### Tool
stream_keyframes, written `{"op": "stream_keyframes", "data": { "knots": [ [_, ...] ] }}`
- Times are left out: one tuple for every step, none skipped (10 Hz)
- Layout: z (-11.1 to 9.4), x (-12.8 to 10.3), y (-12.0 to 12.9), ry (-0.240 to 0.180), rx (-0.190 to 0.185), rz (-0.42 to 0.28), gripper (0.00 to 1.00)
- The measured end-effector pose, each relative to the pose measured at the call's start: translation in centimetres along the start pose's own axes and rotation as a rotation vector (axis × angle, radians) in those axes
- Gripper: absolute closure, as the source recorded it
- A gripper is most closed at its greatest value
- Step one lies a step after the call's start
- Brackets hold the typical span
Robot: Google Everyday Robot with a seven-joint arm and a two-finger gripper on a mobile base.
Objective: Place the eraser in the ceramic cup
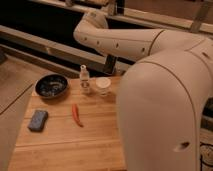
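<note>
Just behind the ceramic cup (103,85), the tool (109,67) hangs pinched narrow.

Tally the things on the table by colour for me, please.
Blue: 1 block
Red: 1 chili-like thing
White: 1 cup
Dark: 1 bowl
Clear: 1 bottle
Total: 5
The gripper, shut, hangs just past the cup.

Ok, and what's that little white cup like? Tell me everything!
The cup is small, round and white, smooth like ceramic, with no handle showing. It stands upright, mouth up, near the back edge of the wooden table, just right of the clear bottle. Nothing visibly touches it except the table. The robot's hand hangs shut just behind and above it.
</note>
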Motion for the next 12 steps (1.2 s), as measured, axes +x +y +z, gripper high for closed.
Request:
{"op": "stream_keyframes", "data": {
  "knots": [
    [0.2, 0.1, 0.6, 0.002, -0.009, -0.010, 0.90],
    [0.5, 0.3, 1.3, 0.007, -0.023, -0.023, 0.90],
    [0.7, 0.5, 1.7, 0.012, -0.030, -0.031, 0.90],
    [1.0, 0.8, 2.4, 0.018, -0.042, -0.040, 0.90],
    [1.2, 1.1, 3.1, 0.025, -0.053, -0.050, 0.90],
    [1.4, 1.4, 3.4, 0.031, -0.058, -0.054, 0.90],
    [1.6, 1.7, 3.8, 0.038, -0.064, -0.058, 0.90],
    [1.7, 2.0, 4.1, 0.042, -0.069, -0.063, 0.90],
    [1.9, 2.4, 4.4, 0.047, -0.071, -0.072, 0.90],
    [2.1, 2.6, 4.3, 0.052, -0.069, -0.076, 0.90],
    [2.4, 2.9, 4.2, 0.057, -0.065, -0.080, 0.90],
    [2.7, 3.1, 4.0, 0.063, -0.058, -0.082, 0.90]
  ]
}}
